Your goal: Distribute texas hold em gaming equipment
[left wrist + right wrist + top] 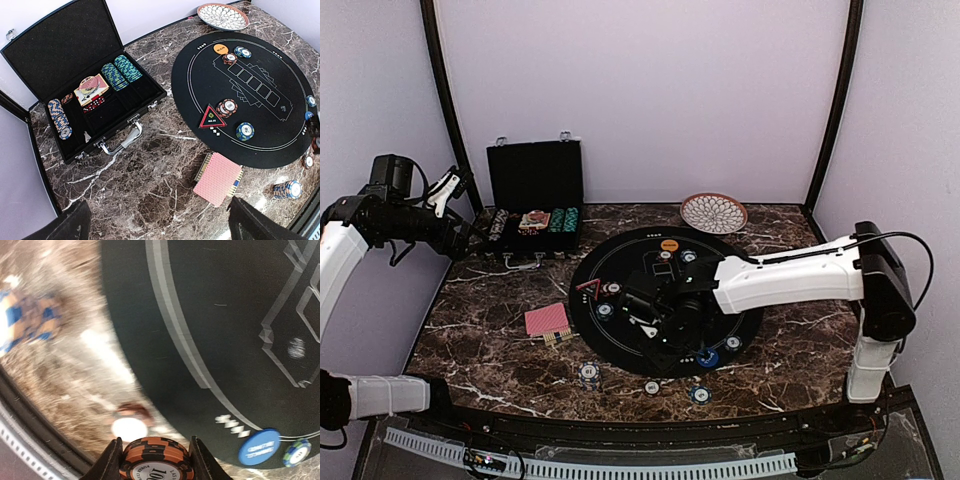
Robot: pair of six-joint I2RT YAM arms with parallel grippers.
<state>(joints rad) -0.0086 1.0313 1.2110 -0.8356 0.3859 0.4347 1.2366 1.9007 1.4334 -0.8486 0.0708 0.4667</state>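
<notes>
Near edge first: three chip piles sit on the marble (500, 385), a taller blue-striped stack (589, 374) and two small chips (652, 387). Just beyond, the right gripper (156, 460) is clamped on a short orange-black chip stack (155, 450), held low over the near rim of the black mat (620, 262), with the blue button (707, 356) and a chip (732, 343) close by. My read: it's placing this stack. Keep it level, come straight down onto bare surface clear of the button, open slowly so the top chips don't slide, then lift vertically. The left gripper (159, 210) is spread wide and empty, parked high at the left. Counts: eight chip piles outside the case plus the held one, though the arm may hide more. Three buttons: blue, red triangle (588, 288), orange (669, 243). One red-backed card pile (547, 320) lies on the marble. Far back, the open case (535, 175) holds three chip rows and another deck, beside a plate (714, 212).
</notes>
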